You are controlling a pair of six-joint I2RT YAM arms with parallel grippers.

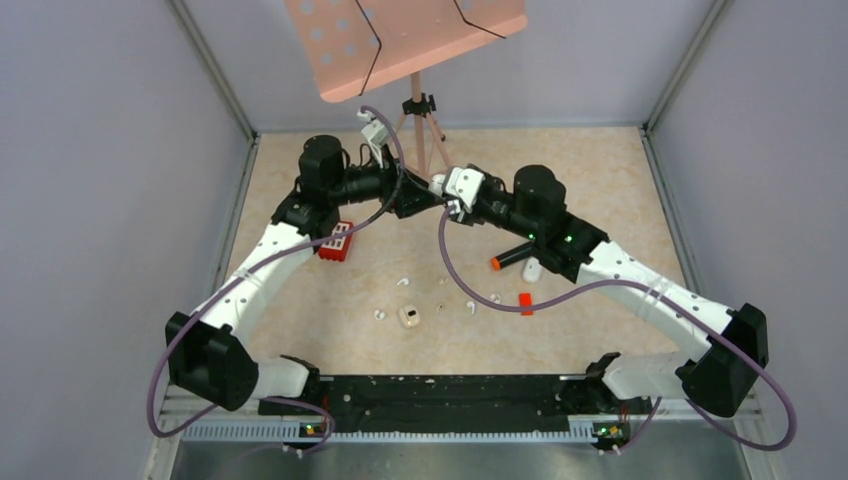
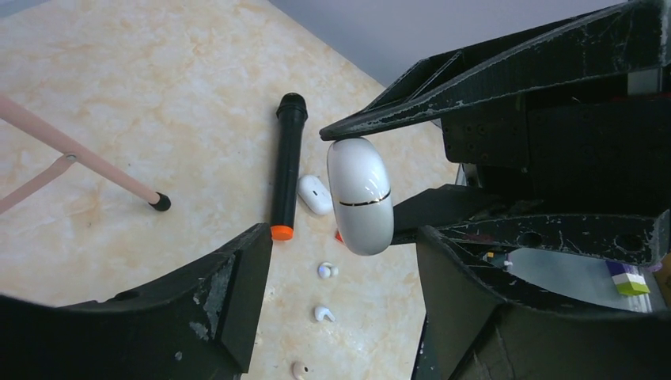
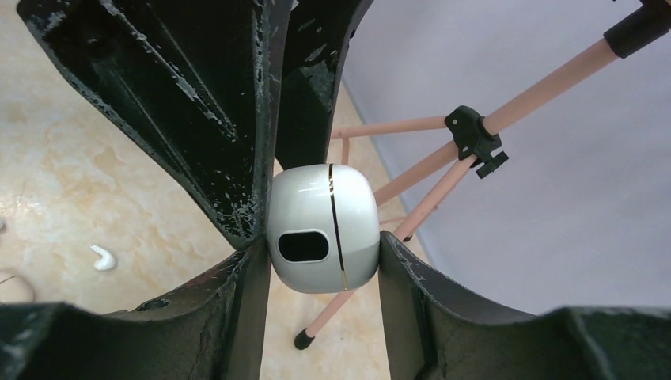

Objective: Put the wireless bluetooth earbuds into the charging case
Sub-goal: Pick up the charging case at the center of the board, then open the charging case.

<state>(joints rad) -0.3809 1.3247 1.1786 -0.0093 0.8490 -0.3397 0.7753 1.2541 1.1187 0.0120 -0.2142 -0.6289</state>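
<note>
One closed white case [image 2: 360,194] in right hand [image 3: 320,241], contents not vis

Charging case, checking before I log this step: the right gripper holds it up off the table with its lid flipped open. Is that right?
Not quite. The right gripper does hold the charging case up off the table, but its lid is shut, not flipped open. The right wrist view shows the gold seam line closed, with no gap.
</note>
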